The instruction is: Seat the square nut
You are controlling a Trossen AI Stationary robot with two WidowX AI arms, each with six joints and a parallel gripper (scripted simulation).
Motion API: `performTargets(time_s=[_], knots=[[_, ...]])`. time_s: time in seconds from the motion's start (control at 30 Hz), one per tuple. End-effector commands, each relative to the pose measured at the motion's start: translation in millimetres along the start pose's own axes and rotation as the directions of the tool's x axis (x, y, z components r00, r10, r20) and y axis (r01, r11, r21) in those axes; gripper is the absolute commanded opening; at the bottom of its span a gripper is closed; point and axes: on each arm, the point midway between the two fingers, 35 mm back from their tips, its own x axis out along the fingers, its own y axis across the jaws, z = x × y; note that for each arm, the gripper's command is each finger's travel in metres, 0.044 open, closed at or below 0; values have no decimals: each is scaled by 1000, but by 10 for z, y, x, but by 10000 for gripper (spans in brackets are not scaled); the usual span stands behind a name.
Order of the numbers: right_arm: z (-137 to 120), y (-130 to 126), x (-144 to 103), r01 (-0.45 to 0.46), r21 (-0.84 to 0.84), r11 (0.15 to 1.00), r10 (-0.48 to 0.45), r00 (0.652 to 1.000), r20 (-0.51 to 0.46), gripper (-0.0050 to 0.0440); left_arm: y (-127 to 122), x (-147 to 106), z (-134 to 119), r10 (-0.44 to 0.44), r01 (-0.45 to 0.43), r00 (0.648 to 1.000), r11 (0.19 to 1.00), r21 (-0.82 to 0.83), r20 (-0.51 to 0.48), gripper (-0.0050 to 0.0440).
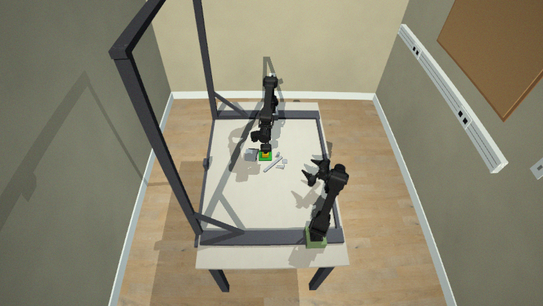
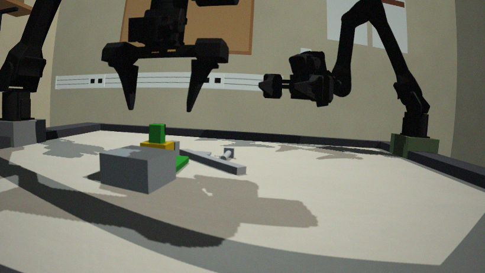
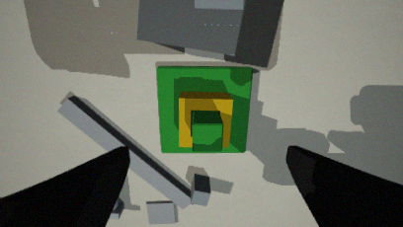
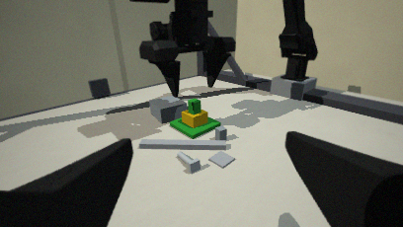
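The yellow square nut (image 3: 204, 123) sits around the green square peg (image 3: 206, 134), low on the green base plate (image 3: 203, 109). It also shows in the exterior view (image 2: 157, 145) and in the right wrist view (image 4: 194, 117). My left gripper (image 2: 159, 110) is open and empty, and hangs straight above the peg (image 2: 157, 132), clear of the nut. My right gripper (image 2: 271, 85) is open and empty. It is held in the air well off to the side, pointing toward the peg.
A grey block (image 2: 137, 168) stands right beside the base plate. A long grey bar (image 3: 123, 140), a small grey cube (image 3: 201, 184), a bolt (image 4: 189, 162) and a flat grey plate (image 4: 221, 159) lie on the other side of the base. A dark rail frames the table.
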Motion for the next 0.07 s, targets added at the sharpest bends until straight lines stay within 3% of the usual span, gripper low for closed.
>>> performTargets(time_s=[0.0, 0.03], knots=[[26, -8, 6, 0, -9, 1000, 0, 1000, 3, 440, 35, -102, 4, 30, -30, 1000, 1000, 0, 3, 440], [26, -8, 6, 0, -9, 1000, 0, 1000, 3, 440, 35, -102, 4, 30, -30, 1000, 1000, 0, 3, 440]])
